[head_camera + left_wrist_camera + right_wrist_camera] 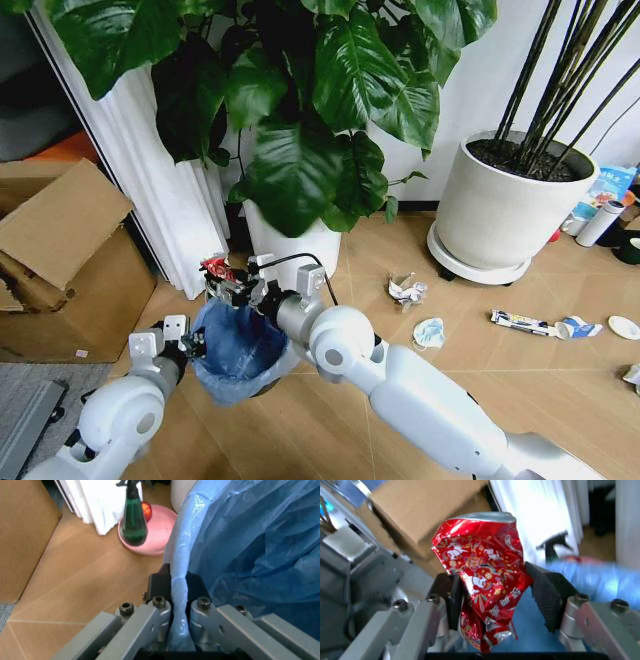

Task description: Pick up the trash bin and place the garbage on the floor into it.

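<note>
The trash bin, small and lined with a crinkly light-blue bag, hangs off the floor. My left gripper is shut on its rim; in the left wrist view the fingers pinch the bag's edge. My right gripper holds a crushed red can just over the bin's far rim. In the right wrist view the can sits upright between the pads. More garbage lies on the floor to the right: crumpled white paper, a blue face mask, a tube, a blue-white carton and a white lid.
A leafy plant in a white pot stands right behind the bin. A big white planter is at the right, cardboard boxes at the left, a white curtain between. A green spray bottle stands on a pink dish.
</note>
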